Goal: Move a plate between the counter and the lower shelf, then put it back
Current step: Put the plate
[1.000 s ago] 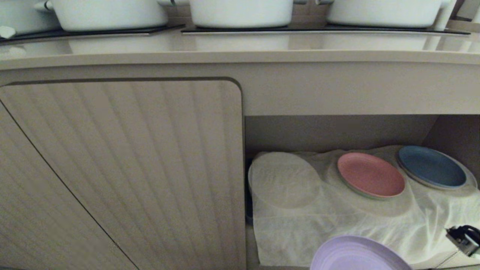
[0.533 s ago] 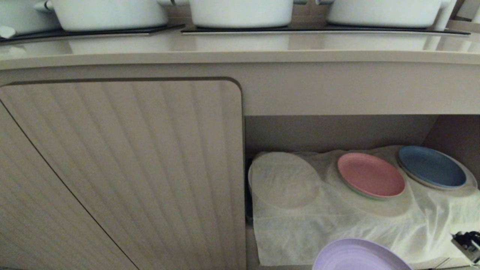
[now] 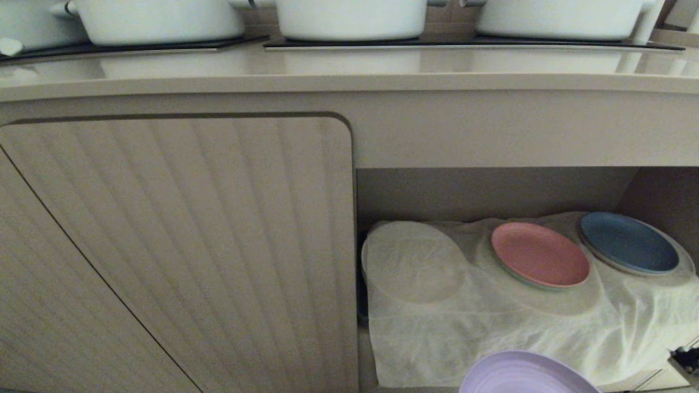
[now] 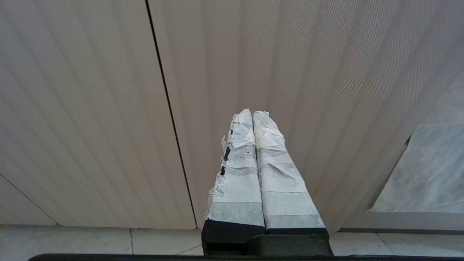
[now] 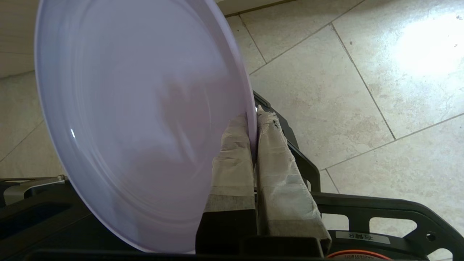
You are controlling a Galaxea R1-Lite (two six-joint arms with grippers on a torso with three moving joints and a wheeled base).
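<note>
The pale lilac plate (image 3: 525, 375) hangs at the bottom edge of the head view, in front of the lower shelf (image 3: 491, 333) and outside it. In the right wrist view my right gripper (image 5: 255, 116) is shut on the plate's (image 5: 137, 119) rim, one taped finger on each face, with the plate held above the tiled floor. Only a dark bit of the right arm (image 3: 689, 360) shows at the head view's lower right. The beige counter (image 3: 349, 71) runs across above. My left gripper (image 4: 252, 114) is shut and empty, parked facing the ribbed cupboard door.
On the shelf's white cloth lie a salmon-pink plate (image 3: 539, 254), a dark blue plate (image 3: 628, 242) and a round shape under the cloth (image 3: 413, 261). White pots (image 3: 349, 16) stand on the hob panels. The closed ribbed door (image 3: 175, 245) fills the left. The robot's black base frame (image 5: 380, 210) lies below the plate.
The lilac plate and the right arm have slipped a little lower and outward, toward the head view's bottom edge. The left arm has kept still.
</note>
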